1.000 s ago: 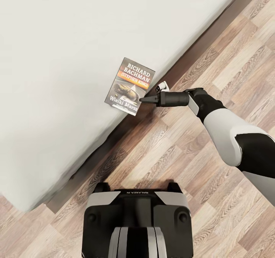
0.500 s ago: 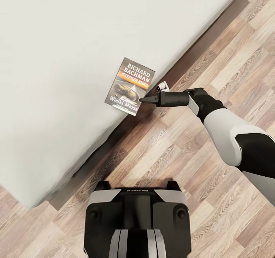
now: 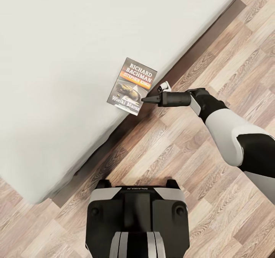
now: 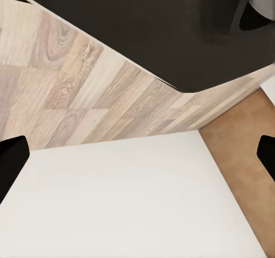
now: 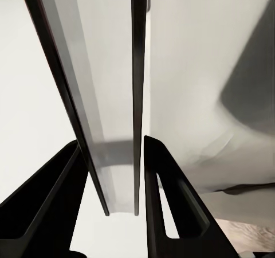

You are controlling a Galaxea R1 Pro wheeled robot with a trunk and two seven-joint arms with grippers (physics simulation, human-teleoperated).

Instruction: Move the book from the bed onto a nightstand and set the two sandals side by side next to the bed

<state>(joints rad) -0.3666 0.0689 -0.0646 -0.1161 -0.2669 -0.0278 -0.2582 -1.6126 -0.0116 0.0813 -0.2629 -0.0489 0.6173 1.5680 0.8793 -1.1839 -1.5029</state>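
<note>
my right gripper pinches the book by its near edge, the book sitting just ahead of my fingertips above the bed edge. such a shallow pinch could let the thick book pivot or slip out if i swing quickly.

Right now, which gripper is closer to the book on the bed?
Right. The right gripper is at the book's lower edge, fingers either side of it. The left gripper hangs open over floor and a white surface, no book by it.

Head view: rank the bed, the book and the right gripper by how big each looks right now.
1. The bed, easily largest, though cropped by the frame.
2. The book, edge gripped.
3. The right gripper; being raised nearer the camera may inflate it, yet it looks smallest.
</note>
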